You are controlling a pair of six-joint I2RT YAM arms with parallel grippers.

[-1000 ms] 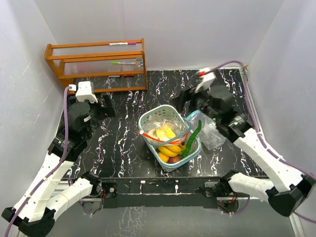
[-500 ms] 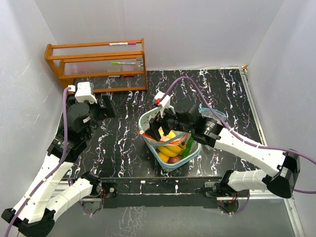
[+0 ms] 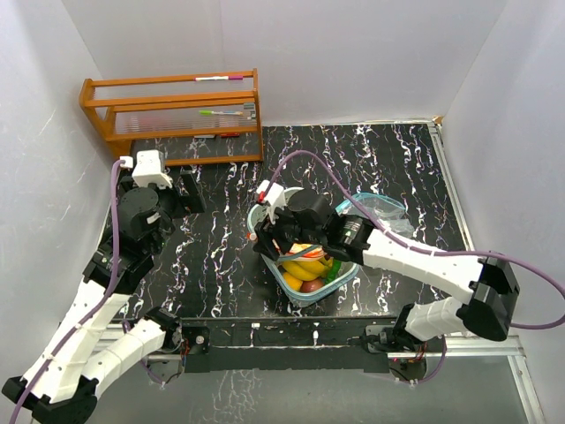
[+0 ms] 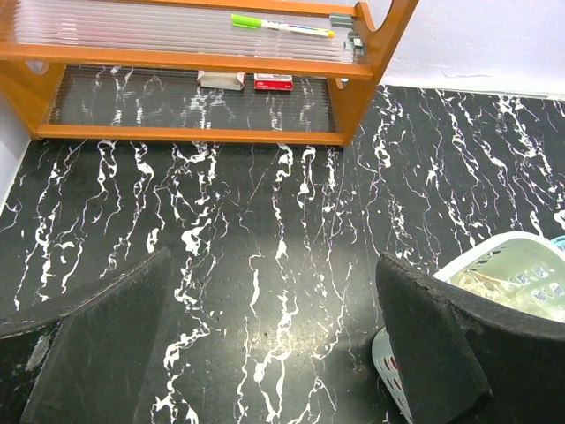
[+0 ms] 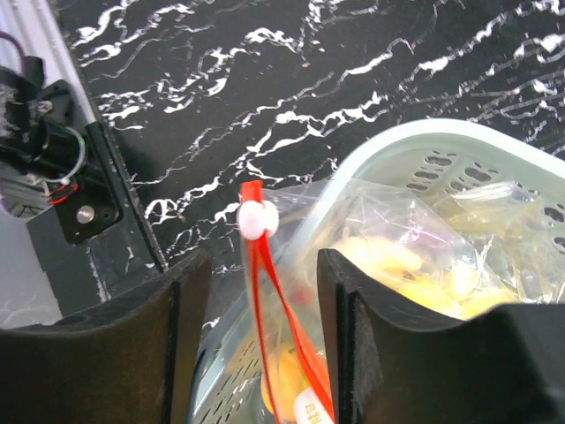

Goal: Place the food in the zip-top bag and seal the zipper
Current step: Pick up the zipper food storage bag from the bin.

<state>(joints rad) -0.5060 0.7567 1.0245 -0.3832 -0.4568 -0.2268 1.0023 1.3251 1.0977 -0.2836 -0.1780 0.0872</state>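
Note:
A pale teal mesh basket (image 3: pixel 346 265) stands mid-table with a clear zip-top bag (image 5: pixel 415 238) lying in it. Yellow bananas (image 3: pixel 306 265), a green pepper (image 3: pixel 335 268) and a red fruit (image 3: pixel 311 284) show in the basket. Whether they are inside the bag I cannot tell. In the right wrist view, bananas (image 5: pixel 424 265) show through the plastic. My right gripper (image 3: pixel 267 240) is open at the basket's left rim, its fingers either side of the red zipper (image 5: pixel 269 291) and its white slider (image 5: pixel 258 219). The two red tracks part below the slider. My left gripper (image 4: pixel 265 353) is open and empty over bare table, left of the basket (image 4: pixel 521 256).
A wooden rack (image 3: pixel 172 115) stands at the back left with a green pen (image 4: pixel 282 25) on its upper shelf. A teal-rimmed thing with clear plastic (image 3: pixel 380 208) lies right of the basket. The right arm spans the basket from the right. White walls close three sides.
My right arm has swung from the back right across the basket to its left rim, and its open fingers now flank the zipper slider. The left arm has barely moved.

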